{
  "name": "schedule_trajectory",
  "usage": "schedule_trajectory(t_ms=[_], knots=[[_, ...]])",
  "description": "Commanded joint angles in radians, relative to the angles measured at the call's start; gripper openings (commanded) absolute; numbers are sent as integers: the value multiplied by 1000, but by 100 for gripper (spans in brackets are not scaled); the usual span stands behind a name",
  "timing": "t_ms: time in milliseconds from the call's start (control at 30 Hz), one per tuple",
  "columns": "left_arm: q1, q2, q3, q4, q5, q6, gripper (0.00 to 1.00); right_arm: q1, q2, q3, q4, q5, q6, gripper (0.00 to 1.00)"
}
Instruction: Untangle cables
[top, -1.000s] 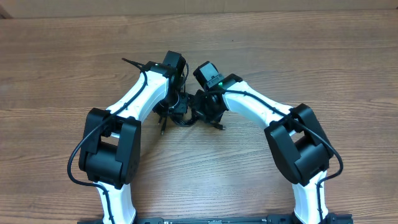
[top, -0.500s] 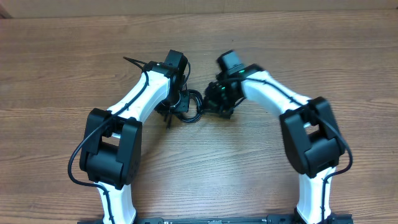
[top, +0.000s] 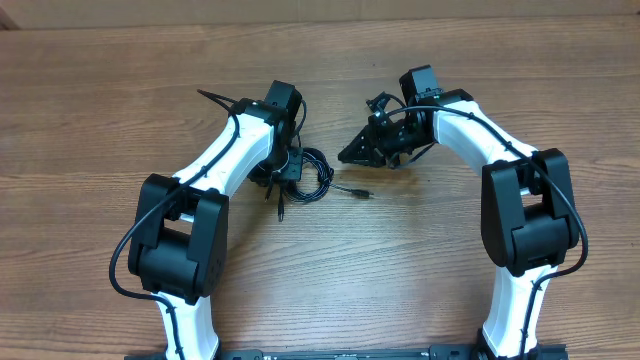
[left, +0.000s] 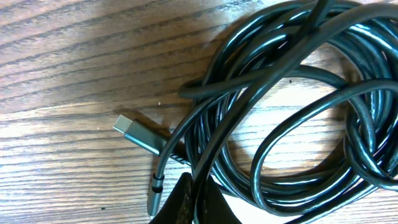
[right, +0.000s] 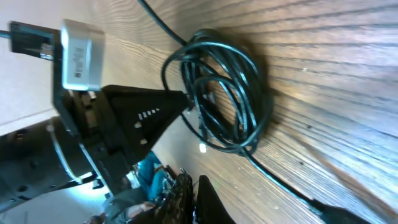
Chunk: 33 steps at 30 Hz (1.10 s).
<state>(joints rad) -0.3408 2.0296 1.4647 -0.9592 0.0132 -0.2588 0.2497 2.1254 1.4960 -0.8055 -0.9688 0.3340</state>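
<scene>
A wooden table (top: 100, 80) carries coiled black cables (top: 315, 172).

Brown wood-grain surface (top: 330, 290) under even light.
Its grain runs side to side; a paler tan strip (top: 480, 7) borders the surface's far edge.

Table (top: 400, 280): wood or wood-look top, mid-brown, with strong lengthwise grain. Low sheen, with pale glare streaks in the left wrist view.

Cables (left: 273, 124): black jacket, rubber or plastic, can't tell which. Smooth and glossy, with bright highlights along every loop. Same shine in the right wrist view.

Plug (left: 132, 129): grey, metal-looking shell, flat-sided, satin finish, dull reflection.

Second cable end: thin grey band (left: 156, 182), also metallic-looking.

Left arm (top: 222, 152) and right arm (top: 468, 122): white shells, smooth hard plastic by look, slight gloss.

Joint housings (top: 180, 235): black, matt, apparently plastic.
</scene>
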Motion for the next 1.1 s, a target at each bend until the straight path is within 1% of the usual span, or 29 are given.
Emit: schedule_trajectory(t_ms=[0, 67, 133, 167, 200, 300, 400, 467, 533, 600, 667, 733, 833, 933, 1067], knots=[[1, 14, 47, -34, -16, 9, 4, 23, -23, -2, -14, 48, -29, 4], [1, 14, 125, -84, -15, 8, 4, 37, -23, -2, -15, 80, -27, 5], [1, 14, 244, -148, 7, 8, 7, 51, -23, -2, -16, 125, -5, 9], [1, 14, 286, -166, 25, 8, 10, 59, -23, -3, -16, 145, 13, 13], [1, 14, 325, -179, 49, 4, 16, 70, -23, -3, -16, 178, 37, 16], [1, 14, 354, -199, 60, -74, 33, 113, -23, -3, -16, 303, 132, 22], [0, 24, 337, -225, 26, -101, 36, 148, -23, -3, -16, 365, 168, 23], [0, 31, 306, -238, 26, -128, 26, 172, -23, -3, -16, 415, 183, 23], [-1, 32, 250, -208, 76, -131, 11, 194, -21, -3, -18, 448, 204, 23], [0, 32, 195, -160, 164, -131, 4, 207, -21, -3, -15, 484, 229, 23], [0, 32, 119, -75, 304, -131, 4, 216, -21, -3, -14, 543, 289, 24], [0, 32, 72, -27, 380, -142, 4, 216, -21, -4, -18, 542, 291, 24], [0, 32, 14, 10, 371, -199, 4, 216, -21, -5, -41, 554, 291, 24], [0, 32, -45, 63, 373, -222, 4, 216, -21, -29, -41, 580, 291, 24], [0, 32, -67, 113, 399, -224, 4, 216, -21, -88, 17, 580, 292, 24]])
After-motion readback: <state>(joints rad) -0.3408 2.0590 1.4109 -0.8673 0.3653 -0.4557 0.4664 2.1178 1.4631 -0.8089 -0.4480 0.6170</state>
